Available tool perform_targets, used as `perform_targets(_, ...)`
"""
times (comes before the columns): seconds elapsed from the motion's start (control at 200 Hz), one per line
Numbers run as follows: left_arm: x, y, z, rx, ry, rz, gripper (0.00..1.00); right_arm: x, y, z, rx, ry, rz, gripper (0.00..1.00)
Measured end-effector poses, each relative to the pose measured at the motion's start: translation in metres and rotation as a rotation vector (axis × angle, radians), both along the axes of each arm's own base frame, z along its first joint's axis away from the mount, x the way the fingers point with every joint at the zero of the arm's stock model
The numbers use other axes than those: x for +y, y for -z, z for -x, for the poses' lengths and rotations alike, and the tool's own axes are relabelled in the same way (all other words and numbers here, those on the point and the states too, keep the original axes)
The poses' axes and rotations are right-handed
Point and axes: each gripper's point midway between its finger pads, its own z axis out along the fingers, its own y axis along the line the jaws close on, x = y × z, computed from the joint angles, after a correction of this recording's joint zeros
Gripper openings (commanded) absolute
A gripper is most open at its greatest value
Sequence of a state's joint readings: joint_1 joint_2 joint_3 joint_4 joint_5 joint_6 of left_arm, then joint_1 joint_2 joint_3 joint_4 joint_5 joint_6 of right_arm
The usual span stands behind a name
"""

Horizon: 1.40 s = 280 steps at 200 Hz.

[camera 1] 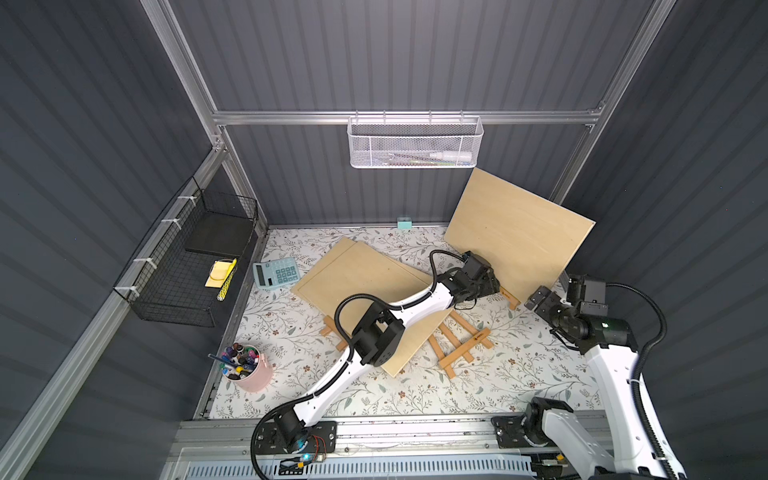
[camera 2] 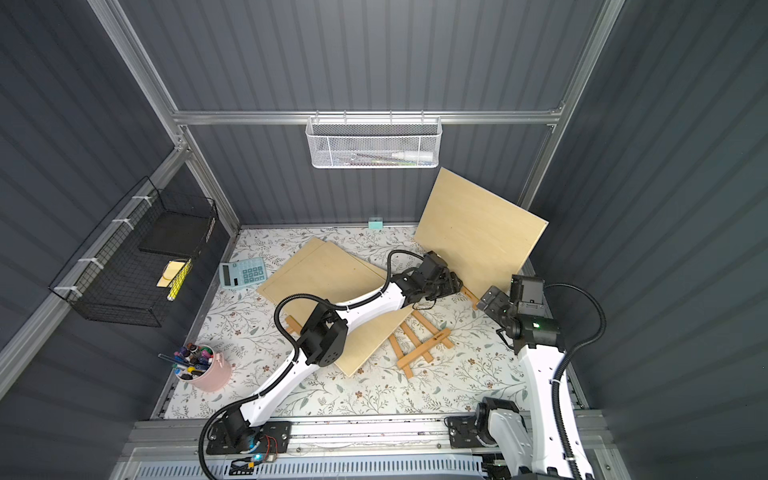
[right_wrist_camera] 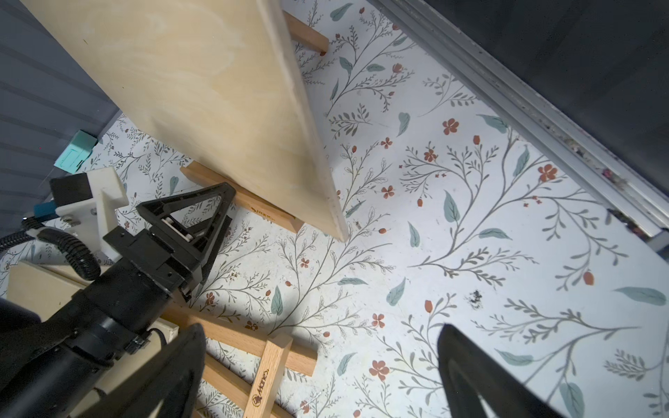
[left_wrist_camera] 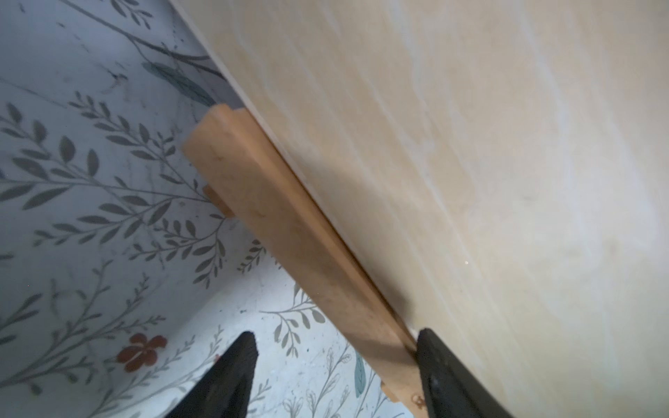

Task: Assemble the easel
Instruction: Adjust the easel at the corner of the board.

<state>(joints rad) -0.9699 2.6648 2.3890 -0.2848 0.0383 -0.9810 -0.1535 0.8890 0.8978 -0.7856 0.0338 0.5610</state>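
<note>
We've got the left gripper [camera 1: 494, 287] at the far right, fingers apart either side of the easel ledge [left_wrist_camera: 289, 235] under the leaning board [camera 1: 519, 232]. The right gripper [camera 1: 540, 300] hovers just beside it, fingers wide.

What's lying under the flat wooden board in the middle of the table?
A wooden easel frame sticks out from under the flat board on its right-arm side, and wooden slat ends show at the opposite edge. Whatever lies between them is hidden by the board.
</note>
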Motion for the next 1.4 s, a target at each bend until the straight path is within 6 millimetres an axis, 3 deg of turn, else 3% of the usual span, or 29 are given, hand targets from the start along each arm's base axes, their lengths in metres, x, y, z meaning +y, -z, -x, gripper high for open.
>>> perform_targets(0.12, 0.004, 0.012, 0.000, -0.008, 0.005, -0.044, 0.71, 0.000, 0.000, 0.000, 0.001, 0.005, -0.005, 0.99)
perform_targets(0.435, 0.005, 0.012, -0.001, -0.038, 0.009, -0.062, 0.71, -0.002, 0.002, 0.002, 0.007, 0.022, -0.002, 0.99)
perform_targets(0.755, 0.005, 0.011, -0.002, -0.053, 0.012, -0.067, 0.72, -0.008, 0.043, 0.013, 0.106, 0.083, -0.037, 0.99)
perform_targets(1.01, 0.005, 0.011, -0.002, -0.060, 0.015, -0.071, 0.71, -0.007, 0.045, 0.009, 0.102, 0.065, -0.052, 0.99)
perform_targets(1.141, 0.005, 0.012, -0.002, -0.063, 0.017, -0.071, 0.71, -0.010, 0.016, 0.010, 0.050, 0.059, -0.012, 0.99)
perform_targets(1.401, 0.003, 0.013, -0.003, -0.076, 0.020, -0.062, 0.71, -0.037, -0.119, -0.011, -0.212, 0.097, 0.132, 0.99)
